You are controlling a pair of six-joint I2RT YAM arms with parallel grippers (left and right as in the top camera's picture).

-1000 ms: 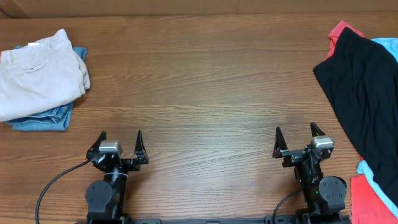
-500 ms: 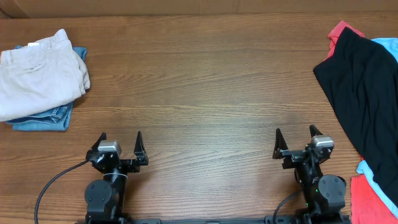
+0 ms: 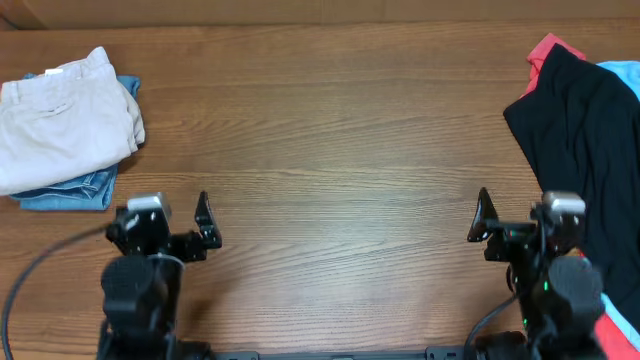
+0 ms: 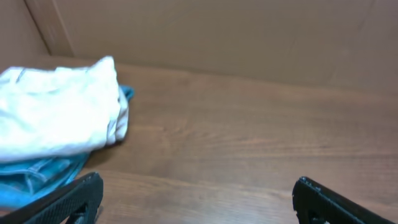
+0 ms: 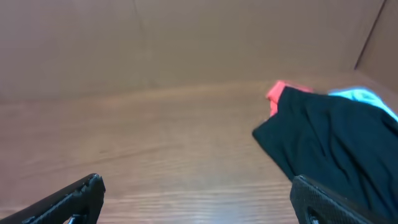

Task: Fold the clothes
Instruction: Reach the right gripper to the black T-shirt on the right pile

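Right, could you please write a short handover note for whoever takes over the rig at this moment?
Left gripper: open, holding nothing, over bare table.
Right gripper: open, holding nothing, close to the black garment.
Black garment: unfolded at the table's right edge, lying over the coral-red garment and the light blue garment.
Done: nothing yet.
Left: grasp the black garment, probably draw it to the middle, spread it flat, then fold it.

place: robot lab bench | signs: left arm [image 3: 140, 298], right arm [image 3: 560, 295], wood table [image 3: 330, 120], cardboard backdrop [image 4: 249, 37]
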